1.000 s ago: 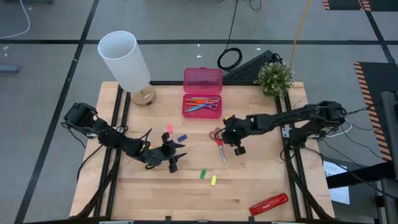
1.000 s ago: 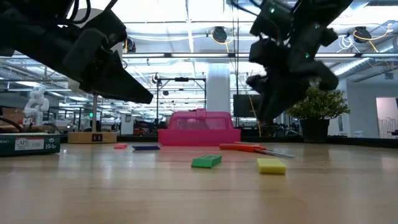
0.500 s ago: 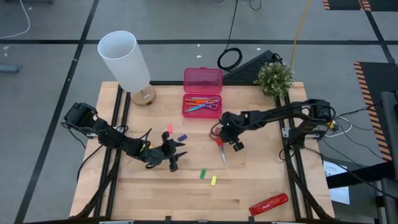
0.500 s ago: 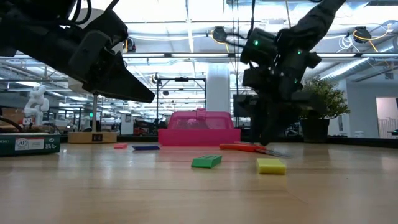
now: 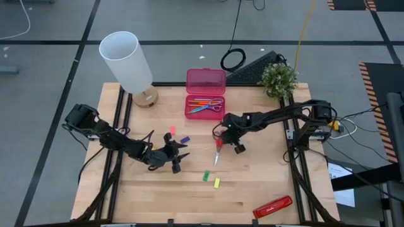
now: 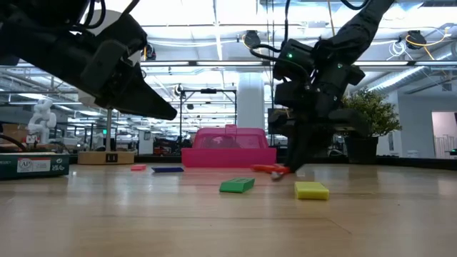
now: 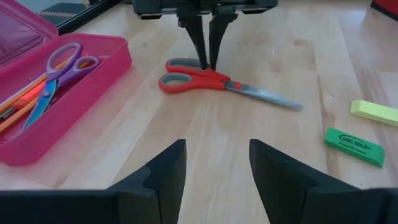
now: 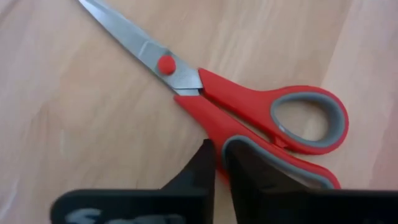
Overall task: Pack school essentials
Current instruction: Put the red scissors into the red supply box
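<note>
**Right pincer closed on red scissors' handle**

My right pincer (image 5: 219,140) stands tip-down on the table (image 5: 265,183), fingers (image 8: 205,163) nearly together and pinching one handle loop of the red scissors (image 7: 214,81). I judge the grip is at the handle because the loop gives an edge to clamp where the flat blades would not. The scissors lie flat, blades pointing away from my pincer toward the table's near edge.

Behind the pincer, close, the pink case (image 5: 205,101) lies open with the purple scissors (image 7: 53,74) and pencils already inside; I judge the red pair goes there next.

My left pincer (image 5: 178,153) hovers well to the side, fingers (image 7: 163,176) apart, empty.

Ahead of the right pincer lie a green piece (image 5: 206,176) and a yellow piece (image 5: 216,183); pink (image 5: 172,130) and blue (image 5: 185,139) pieces lie toward the left pincer.

Surface: pale wood planks. Room: a lamp (image 5: 129,63), a plant (image 5: 278,79), a red bar (image 5: 272,206) at the near edge; an open lab hall beyond.
</note>
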Motion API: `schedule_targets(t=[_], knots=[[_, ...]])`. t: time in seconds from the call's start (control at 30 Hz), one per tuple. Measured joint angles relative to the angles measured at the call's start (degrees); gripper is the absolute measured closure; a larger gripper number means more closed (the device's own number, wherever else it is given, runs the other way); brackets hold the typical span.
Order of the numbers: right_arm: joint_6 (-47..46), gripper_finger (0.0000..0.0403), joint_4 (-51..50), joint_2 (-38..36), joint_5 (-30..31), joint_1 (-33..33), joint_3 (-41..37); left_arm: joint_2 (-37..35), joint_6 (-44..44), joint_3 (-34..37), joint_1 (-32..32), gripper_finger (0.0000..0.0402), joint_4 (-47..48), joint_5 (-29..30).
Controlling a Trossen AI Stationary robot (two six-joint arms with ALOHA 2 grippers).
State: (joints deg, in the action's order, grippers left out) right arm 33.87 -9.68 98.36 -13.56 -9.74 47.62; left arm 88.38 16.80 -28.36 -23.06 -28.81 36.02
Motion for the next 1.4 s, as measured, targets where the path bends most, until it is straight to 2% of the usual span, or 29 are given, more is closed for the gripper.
schedule_targets(t=[0.27,0.67,0.73,0.93,1.13,1.4], knots=[[-5.12,0.039,2.22,-0.3,0.05,1.41,-0.11,0.0,1.21,0.0,-0.01,0.0225,0.38,-0.01],[-12.56,0.0401,2.53,-4.89,1.59,2.78,-0.37,0.0,1.75,0.0,-0.78,0.0225,0.82,-0.03],[-13.38,0.0402,2.66,-5.51,3.25,3.09,-0.35,0.0,1.75,0.0,-1.03,0.0225,0.84,-0.03],[-12.87,0.0398,1.78,-6.44,3.3,3.13,-0.35,0.0,1.96,0.0,-1.11,0.0225,0.91,-0.03],[-6.72,0.037,2.11,-6.48,3.33,2.81,-0.31,0.0,1.98,0.0,-1.11,0.0225,1.24,-0.05],[-1.98,0.0298,1.8,-5.88,2.62,1.45,-0.65,0.0,1.96,0.0,-1.02,0.0225,1.24,-0.03]])
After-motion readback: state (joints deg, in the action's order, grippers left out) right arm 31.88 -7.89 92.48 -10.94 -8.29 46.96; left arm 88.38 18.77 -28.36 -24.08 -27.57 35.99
